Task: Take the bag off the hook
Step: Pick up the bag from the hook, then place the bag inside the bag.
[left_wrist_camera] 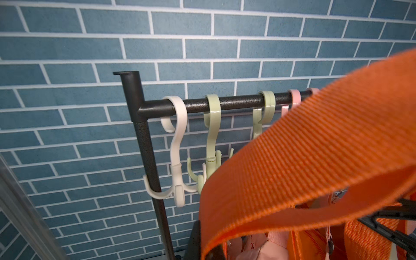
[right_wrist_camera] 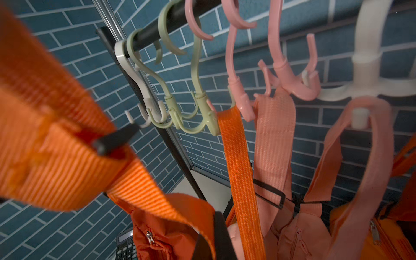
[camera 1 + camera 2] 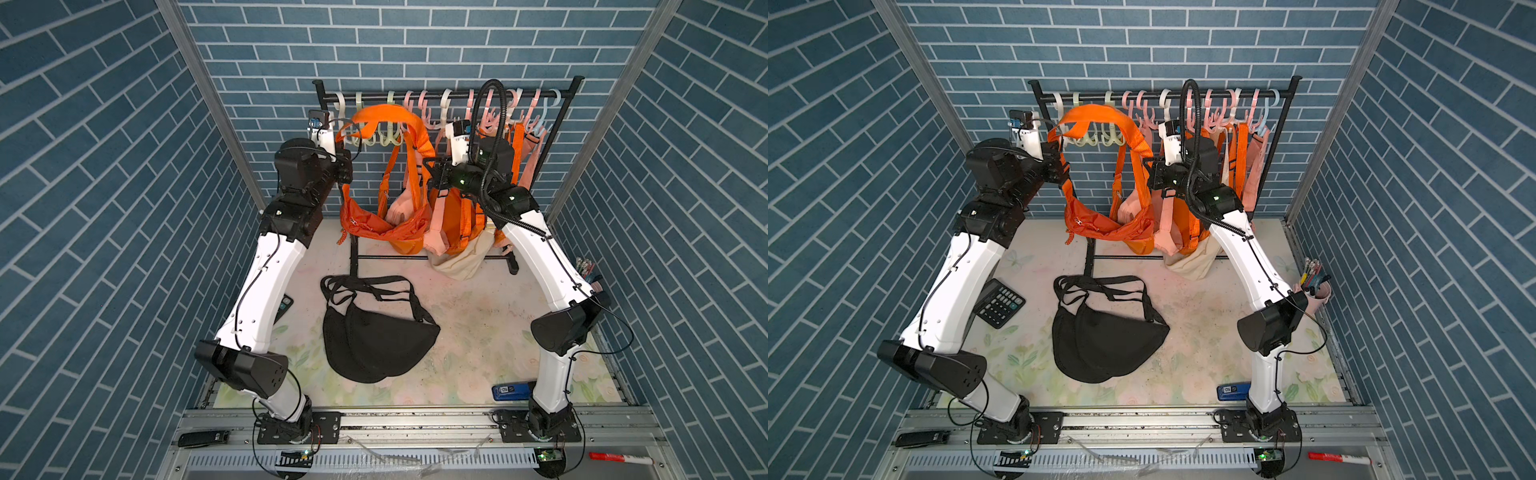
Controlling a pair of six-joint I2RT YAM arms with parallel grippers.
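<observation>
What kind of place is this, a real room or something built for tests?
Probably a robot test booth, not a real room: brick-print panels in a metal frame, two arms bolted to a rail, and a rack of hooks with bags.

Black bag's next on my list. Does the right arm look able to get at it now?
Probably not yet: the right pincer is shut on the orange strap. The black bag itself lies uncovered on the table.
</observation>
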